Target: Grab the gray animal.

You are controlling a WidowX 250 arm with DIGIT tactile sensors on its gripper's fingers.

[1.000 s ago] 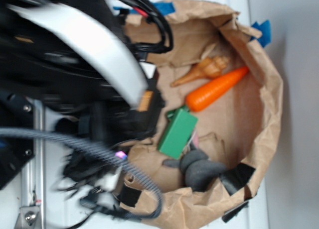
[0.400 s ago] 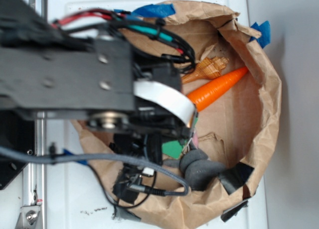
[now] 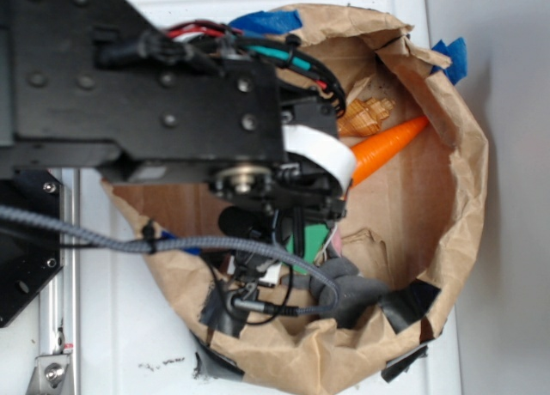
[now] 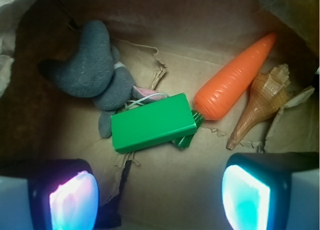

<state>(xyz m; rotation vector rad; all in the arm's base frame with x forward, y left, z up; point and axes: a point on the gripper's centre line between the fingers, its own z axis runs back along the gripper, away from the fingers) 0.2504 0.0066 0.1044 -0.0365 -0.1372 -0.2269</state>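
Gray animal [image 3: 357,285] lies at the paper bag's [image 3: 468,180] lower edge in ext. view, partly hidden by the arm, which has swung further over the bag vs a sec ago.

Wrist view: animal [image 4: 92,65] upper left, touching green block [image 4: 152,122]; carrot [image 4: 235,80] and shell [image 4: 262,105] to the right. Gripper [image 4: 160,195] open, empty, nearer the block, so it should shift toward the toy before descending.

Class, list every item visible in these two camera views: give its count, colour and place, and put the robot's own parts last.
gray animal: one, dark gray, upper left of bag floor, touching green block
green block: one, green, centre
carrot: one, orange, right of block
seashell: one, tan, beside carrot
paper bag: one, brown, holds all items
tape: blue on bag rim
gripper: one, open, glowing pads, above bag floor
robot arm: one, black, over bag
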